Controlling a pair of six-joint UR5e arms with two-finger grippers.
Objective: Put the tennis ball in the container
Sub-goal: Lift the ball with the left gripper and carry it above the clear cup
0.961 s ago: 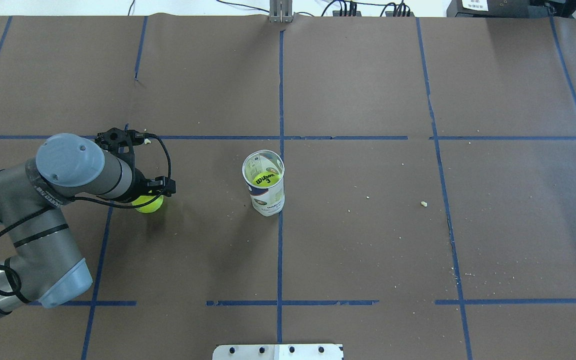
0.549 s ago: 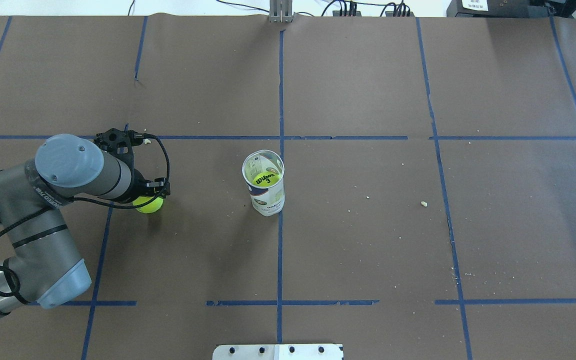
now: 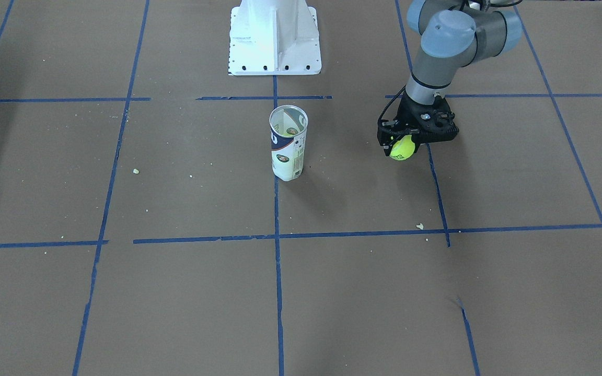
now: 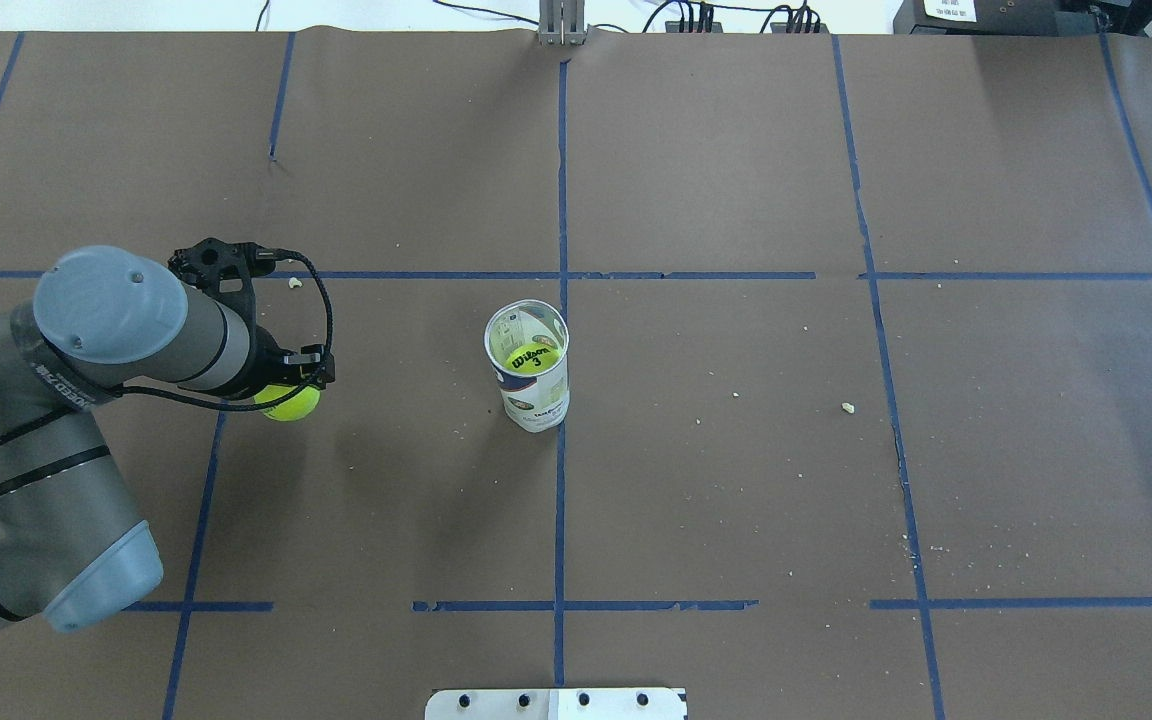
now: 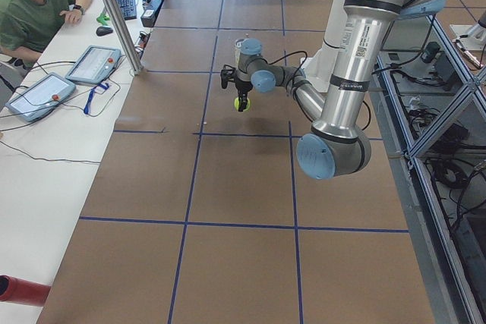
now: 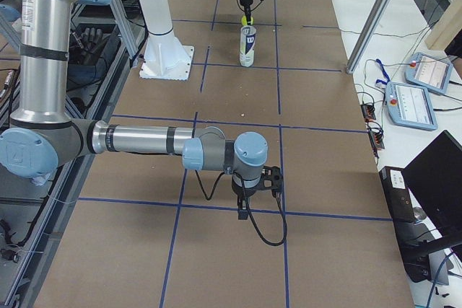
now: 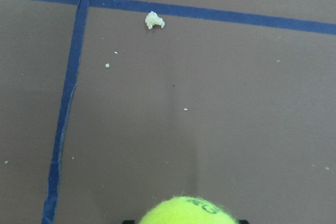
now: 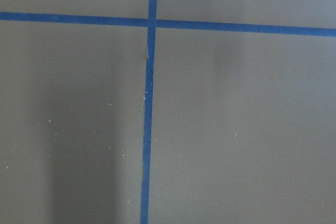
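My left gripper [image 3: 401, 146] is shut on the yellow-green tennis ball [image 3: 402, 149] and holds it above the brown table, left of the container in the overhead view. There the ball [image 4: 290, 404] peeks out under the wrist. In the left wrist view the ball [image 7: 186, 211] fills the bottom edge. The container [image 4: 528, 366] stands upright at the table's middle, open at the top, with another yellow ball marked "Wilson 3" inside. My right gripper [image 6: 254, 203] hovers low over the table far from both; I cannot tell whether it is open or shut.
The white robot base [image 3: 275, 36] stands behind the container [image 3: 288, 142]. Small crumbs [image 4: 847, 407] lie scattered on the paper. An operator [image 5: 38, 5] with tablets sits along the far side.
My left arm has risen and drawn slightly left in the overhead view, carrying the ball up with it. The container has not moved.
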